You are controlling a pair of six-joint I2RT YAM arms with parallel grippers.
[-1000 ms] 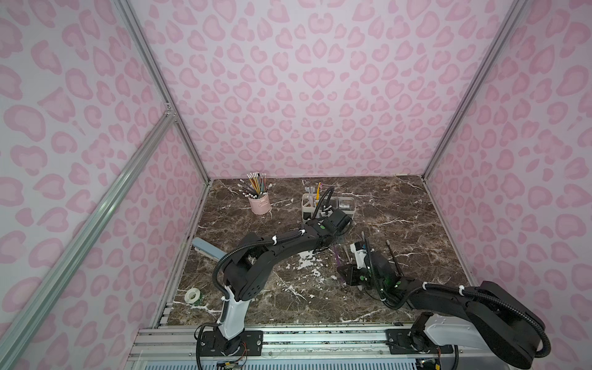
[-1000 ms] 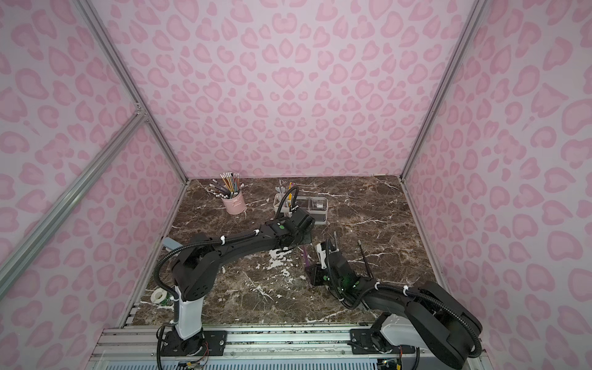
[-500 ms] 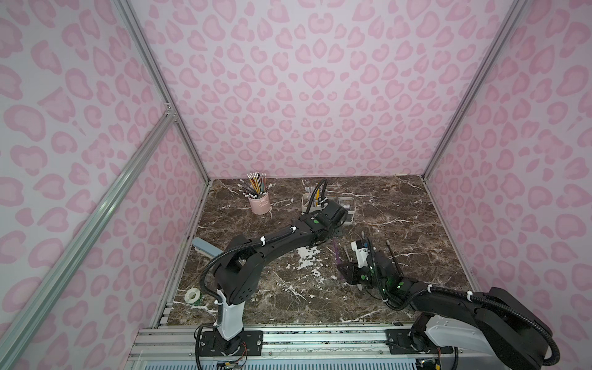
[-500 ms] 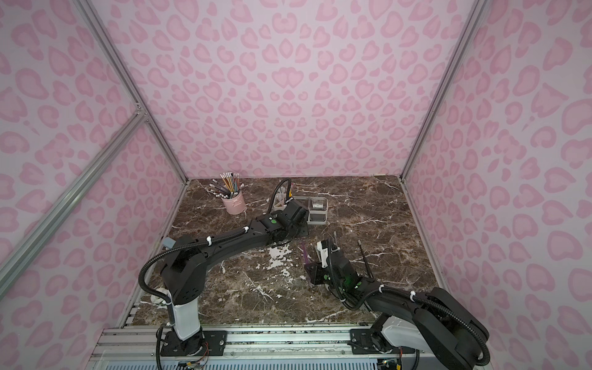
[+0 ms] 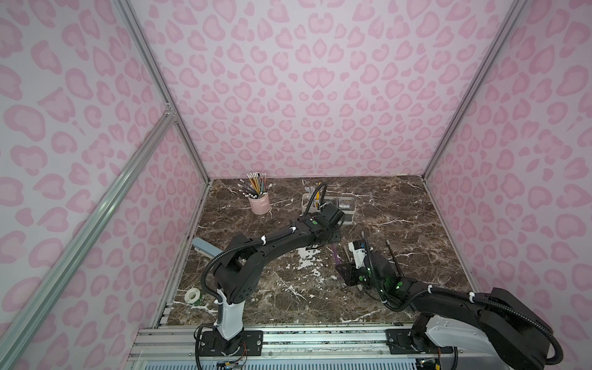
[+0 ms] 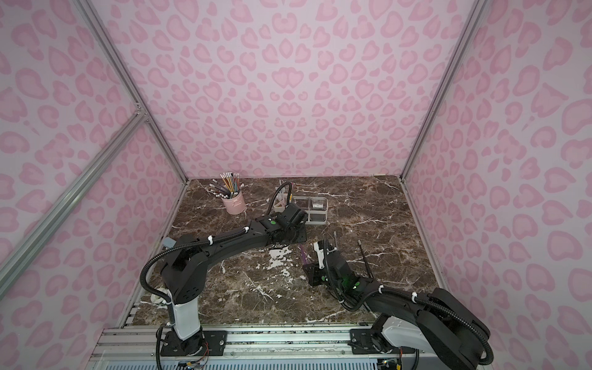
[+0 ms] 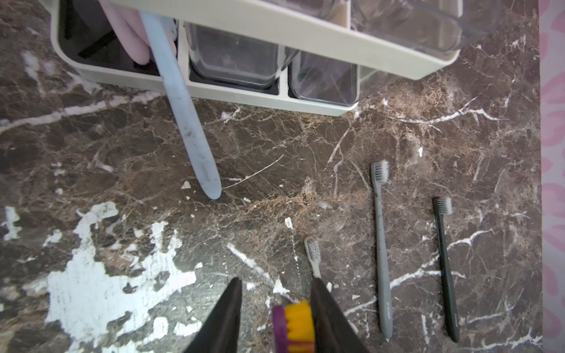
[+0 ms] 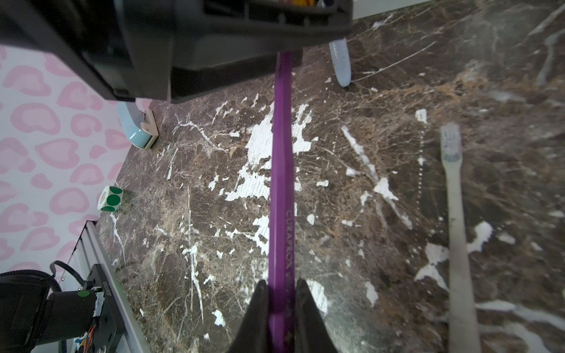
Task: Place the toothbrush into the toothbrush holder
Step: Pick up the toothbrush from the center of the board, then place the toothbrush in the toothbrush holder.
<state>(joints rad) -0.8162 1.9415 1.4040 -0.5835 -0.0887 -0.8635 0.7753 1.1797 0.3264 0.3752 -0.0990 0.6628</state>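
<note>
Right hand point(image 8: 282, 285) is clamping the tail of the purple toothbrush point(image 8: 281, 183). Left hand point(image 7: 275, 281) is bracketing its yellow-bristled head point(image 7: 298, 318), fingers apart with a gap showing on one side, so nothing is gripping that end yet. The brush is hanging between the two hands, near the toothbrush holder point(image 7: 275, 29) on its robot-facing side, not in it. This is reading as a hand-over in progress. Risks, as judged: (1) If the right hand is letting go before the left is biting properly, the brush is dropping to the tabletop point(image 7: 305, 152) among the grey toothbrush point(image 7: 382, 244), black toothbrush point(image 7: 444, 269) and beige toothbrush point(image 7: 313, 253) lying on that same side of the holder. (2) The left hand is lining up on the bristle end, not the stem. Bristles are giving under pressure, so the long handle is likely pivoting in the grip and arriving at the holder off-angle. (3) Both hands clamping while moving apart would be wrenching the brush. (4) The holder's slot end is already carrying a pale blue toothbrush point(image 7: 183, 116), which is leaning out through the frame with its tip on the tabletop, plus something pink. An incoming handle is risking a knock against these, or a landing in the clear cup point(image 7: 235, 58) beside the slots.
</note>
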